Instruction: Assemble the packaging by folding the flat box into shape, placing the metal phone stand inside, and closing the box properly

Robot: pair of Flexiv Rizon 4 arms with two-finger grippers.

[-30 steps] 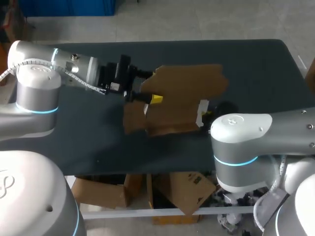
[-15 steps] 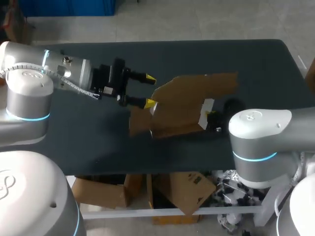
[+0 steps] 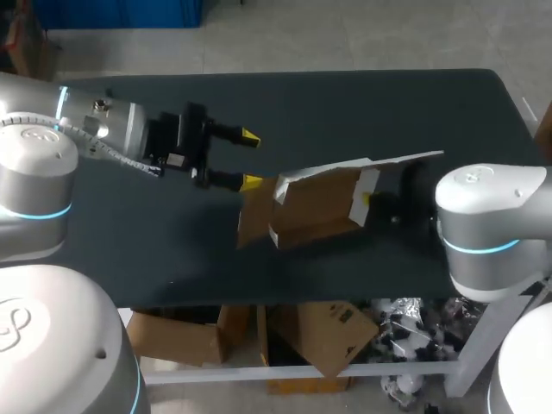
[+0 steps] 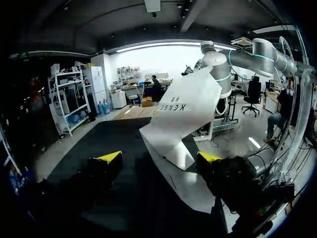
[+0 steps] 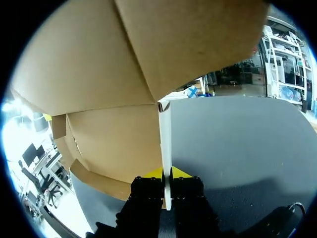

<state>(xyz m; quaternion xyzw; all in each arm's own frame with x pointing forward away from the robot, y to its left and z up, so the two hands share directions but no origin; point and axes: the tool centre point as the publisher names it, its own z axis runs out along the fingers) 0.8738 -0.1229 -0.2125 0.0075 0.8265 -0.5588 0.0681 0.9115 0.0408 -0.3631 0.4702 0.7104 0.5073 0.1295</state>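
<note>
1. Nearest the robot, the brown cardboard box (image 3: pixel 315 211) sits half-formed on the dark table (image 3: pixel 388 103), around the middle, well in from the near edge. A loose side flap trails toward 8 o'clock, and the big top panel leans toward 2 o'clock, showing its pale face almost edge-on.

2. At 3 o'clock of the box, the right gripper (image 3: pixel 369 200) has its yellow tips pinched together on a thin wall of the cardboard, one finger on each side. The right wrist view shows this plainly. Over the last second it has dragged the box toward 3 o'clock and tipped the panel lower.

3. At 10 o'clock of the box, the left gripper (image 3: pixel 250 159) stands with its fingers spread and nothing between them. A second ago it was against the cardboard; now it has pulled back toward 9 o'clock and is clear of the box, though close to it.

4. My reading is that the folding has passed to the right arm alone and the shape is not yet squared. The metal phone stand shows in no view, so loading it is still to come.
</note>
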